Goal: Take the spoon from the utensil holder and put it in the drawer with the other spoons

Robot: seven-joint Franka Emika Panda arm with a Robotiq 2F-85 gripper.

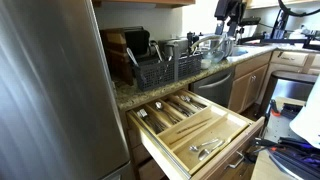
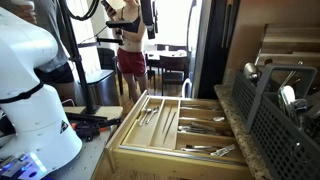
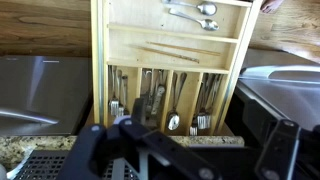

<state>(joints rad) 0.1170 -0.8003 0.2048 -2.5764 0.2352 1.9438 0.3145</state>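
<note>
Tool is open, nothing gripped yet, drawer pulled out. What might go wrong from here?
The utensil holder has a few utensils in it; the open tool might snag a neighbour or the grid wall.
The drawer juts out below the counter; a low swing may hit it.
Its compartments hold lookalike silvery cutlery, so a wrong-slot drop is easy.

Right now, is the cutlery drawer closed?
No: in the wrist view the drawer stands pulled out, with the cutlery inside it in plain sight.
</note>
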